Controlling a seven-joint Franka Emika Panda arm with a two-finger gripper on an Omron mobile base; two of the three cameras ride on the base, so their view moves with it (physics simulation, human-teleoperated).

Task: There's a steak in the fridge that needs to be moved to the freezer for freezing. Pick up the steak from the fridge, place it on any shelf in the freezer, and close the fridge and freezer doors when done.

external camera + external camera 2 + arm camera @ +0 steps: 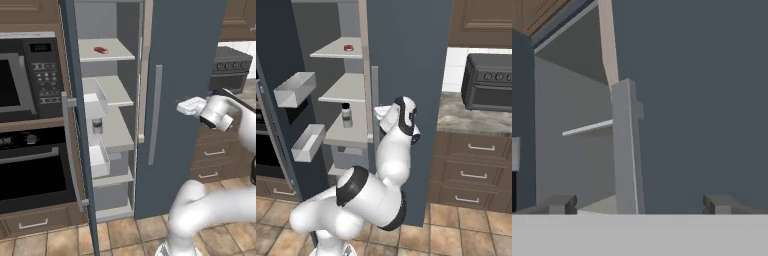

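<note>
Your hand (640, 204) hangs empty, fingers spread wide, facing the grey bar handle (626, 150) of the shut right door (185, 100), likely lined up to pull it open. The steak (101, 50) lies on the top shelf (117, 52) behind the open left door (75, 115).

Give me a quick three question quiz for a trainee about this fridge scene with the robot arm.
1. True or false: the steak lies on the top visible shelf of the open compartment.
2. Multiple choice: the end effector is A) closed on the steak, B) open and empty, facing the closed door's handle, C) holding the small bottle.
3. Fill in: of the unit's two doors, the open door is on the ____ side in the left base view.

Key: 1 true; 2 B; 3 left.
</note>
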